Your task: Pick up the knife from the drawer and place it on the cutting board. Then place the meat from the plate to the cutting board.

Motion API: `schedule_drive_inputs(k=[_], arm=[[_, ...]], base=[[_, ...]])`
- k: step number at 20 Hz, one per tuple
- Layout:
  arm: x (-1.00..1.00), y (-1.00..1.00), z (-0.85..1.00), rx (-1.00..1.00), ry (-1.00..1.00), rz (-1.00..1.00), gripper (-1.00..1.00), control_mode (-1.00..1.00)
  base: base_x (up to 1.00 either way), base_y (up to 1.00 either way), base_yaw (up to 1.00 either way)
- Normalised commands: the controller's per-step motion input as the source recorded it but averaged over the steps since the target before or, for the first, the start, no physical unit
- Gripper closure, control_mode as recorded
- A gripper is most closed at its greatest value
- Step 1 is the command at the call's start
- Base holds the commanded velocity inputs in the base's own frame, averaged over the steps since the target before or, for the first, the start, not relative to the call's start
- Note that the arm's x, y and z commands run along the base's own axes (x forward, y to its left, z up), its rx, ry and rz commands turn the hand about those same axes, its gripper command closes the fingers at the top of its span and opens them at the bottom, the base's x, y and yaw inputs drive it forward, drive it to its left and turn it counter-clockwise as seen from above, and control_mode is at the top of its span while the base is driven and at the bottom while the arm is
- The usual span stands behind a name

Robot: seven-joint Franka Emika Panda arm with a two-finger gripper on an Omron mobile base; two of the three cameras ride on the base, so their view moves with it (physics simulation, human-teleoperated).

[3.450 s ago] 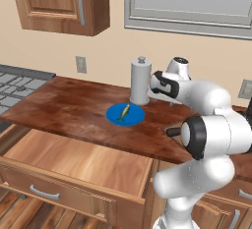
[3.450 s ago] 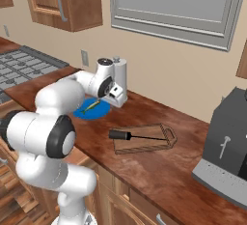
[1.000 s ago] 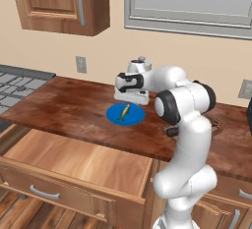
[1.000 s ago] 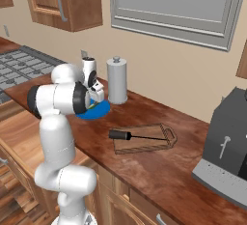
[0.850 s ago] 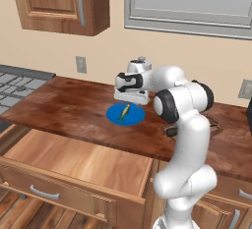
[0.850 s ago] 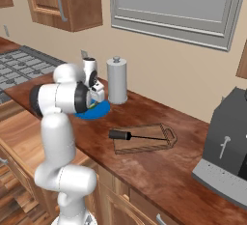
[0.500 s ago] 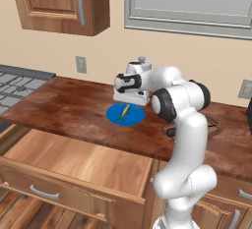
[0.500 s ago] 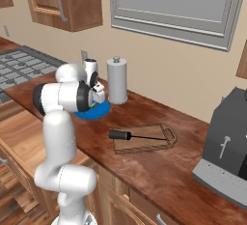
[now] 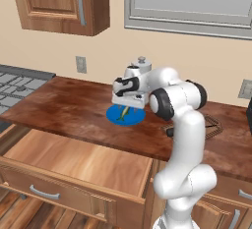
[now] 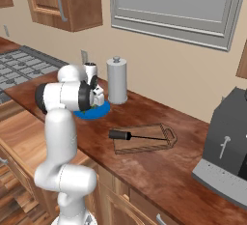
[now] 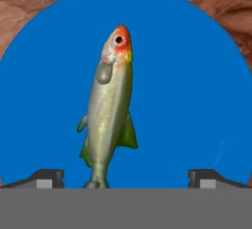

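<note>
- Plate (image 9: 114, 115): flat round bright blue disc on the brown wooden counter (image 9: 64, 107), taken here as the landmark for every other entry. In the hand view its blue surface (image 11: 197, 100) lies right under the camera, with counter showing past its far rim.
- Meat (image 11: 107, 110): small fish-shaped piece, yellow-green body with an orange-red head, lying flat on the plate near its middle. In the left base view it shows as a thin greenish sliver (image 9: 123, 113) under the hand.
- Gripper (image 11: 126, 179): directly above the plate, pointing down at it, jaws spread wide and holding nothing. The two dark tips stand well apart on either side of the fish's tail; whether they touch the plate cannot be told. In the left base view the hand (image 9: 127, 104) sits low over the plate.
- Cutting board (image 10: 144, 141): small brown wooden board on the counter, to the right of the plate and apart from it.
- Knife (image 10: 131, 135): black-handled, lying across the cutting board, handle end toward the plate.
- Drawer (image 9: 69, 164): wide light-wood drawer, pulled open below the counter edge, in front of the plate.
- Paper-towel roll (image 10: 116, 80): upright, just behind the plate toward the wall.
- Coffee machine (image 10: 226, 154): dark grey, at the far right of the counter, well apart from the plate.
</note>
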Motion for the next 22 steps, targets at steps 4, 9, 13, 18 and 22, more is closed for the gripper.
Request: schedule_drive_inputs(k=[4,9,13,18,22], arm=[[0.17,0.1,-0.18,0.0,0.0,0.0,-1.0,-1.0],[0.16,0.05,-0.18,0.0,0.0,0.0,-1.0,-1.0],[0.16,0.03,-0.2,0.0,0.0,0.0,-1.0,-1.0],[0.16,0.02,-0.22,0.0,0.0,0.0,-1.0,-1.0],[0.07,0.0,-0.19,0.0,0.0,0.0,1.0,-1.0]], base=[[0.0,0.0,0.0],[0.0,0.0,0.0],[0.0,0.0,0.0],[0.0,0.0,0.0],[0.0,0.0,0.0]])
